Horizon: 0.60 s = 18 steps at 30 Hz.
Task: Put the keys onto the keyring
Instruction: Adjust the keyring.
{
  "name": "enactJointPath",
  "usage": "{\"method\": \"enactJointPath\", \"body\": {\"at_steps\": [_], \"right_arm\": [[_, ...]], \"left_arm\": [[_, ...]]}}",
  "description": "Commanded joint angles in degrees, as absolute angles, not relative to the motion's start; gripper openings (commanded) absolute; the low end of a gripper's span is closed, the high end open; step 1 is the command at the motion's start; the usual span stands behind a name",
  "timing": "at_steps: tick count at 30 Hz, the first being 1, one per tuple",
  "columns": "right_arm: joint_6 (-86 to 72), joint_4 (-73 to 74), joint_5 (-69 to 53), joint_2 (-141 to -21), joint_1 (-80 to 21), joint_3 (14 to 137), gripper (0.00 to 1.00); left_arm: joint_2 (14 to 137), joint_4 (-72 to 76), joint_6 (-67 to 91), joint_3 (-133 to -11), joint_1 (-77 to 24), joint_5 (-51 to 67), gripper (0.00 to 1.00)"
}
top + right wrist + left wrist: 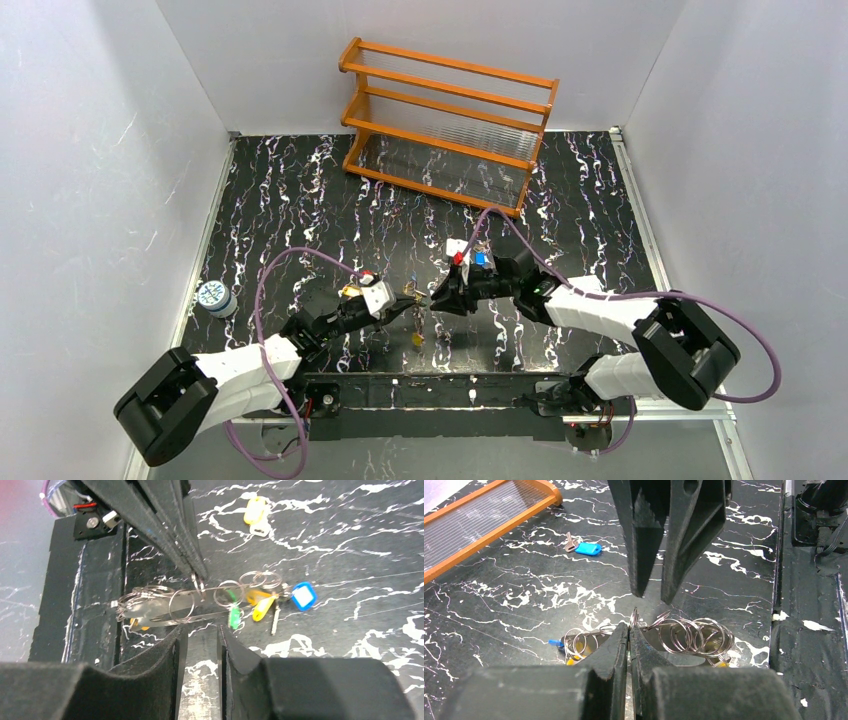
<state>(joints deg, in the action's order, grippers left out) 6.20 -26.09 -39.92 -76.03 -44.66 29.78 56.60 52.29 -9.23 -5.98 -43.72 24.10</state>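
The keyring (pixel 150 614) is a long flat metal loop carrying several split rings (pixel 696 635), held just above the table. My left gripper (pixel 630 627) is shut on one upright ring (pixel 198 584) at the loop's middle. Blue (pixel 303 596), yellow (pixel 262 607) and green (pixel 234 616) keys hang at its far end. My right gripper (pixel 200 630) is open and empty, its fingers (pixel 639 580) facing the left gripper's tips just short of the loop. A loose blue key (pixel 586 548) and a loose yellow key (pixel 254 511) lie on the table. From above, both grippers (pixel 425 298) meet at the table's middle front.
An orange wooden rack (pixel 450 120) stands at the back of the black marbled table (pixel 300 200). A blue-and-white disc (pixel 214 297) sits at the left edge. Purple cables (pixel 290 255) arch over both arms. The black base rail (pixel 95 580) runs close by the keyring.
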Motion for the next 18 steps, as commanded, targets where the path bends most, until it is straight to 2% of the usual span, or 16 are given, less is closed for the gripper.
{"method": "enactJointPath", "body": {"at_steps": [1, 8, 18], "right_arm": [[6.7, -30.2, -35.6, -72.0, -44.8, 30.1, 0.38], [7.1, -30.4, -37.7, -73.2, -44.8, 32.2, 0.45], [4.0, -35.7, -44.8, -76.1, -45.0, 33.0, 0.40]], "left_arm": [[54.6, 55.2, -10.4, -5.2, -43.9, 25.7, 0.00], [53.1, 55.8, -10.0, -4.8, -43.9, 28.1, 0.00], [51.4, 55.9, -9.3, -4.7, -43.9, 28.6, 0.00]]}}
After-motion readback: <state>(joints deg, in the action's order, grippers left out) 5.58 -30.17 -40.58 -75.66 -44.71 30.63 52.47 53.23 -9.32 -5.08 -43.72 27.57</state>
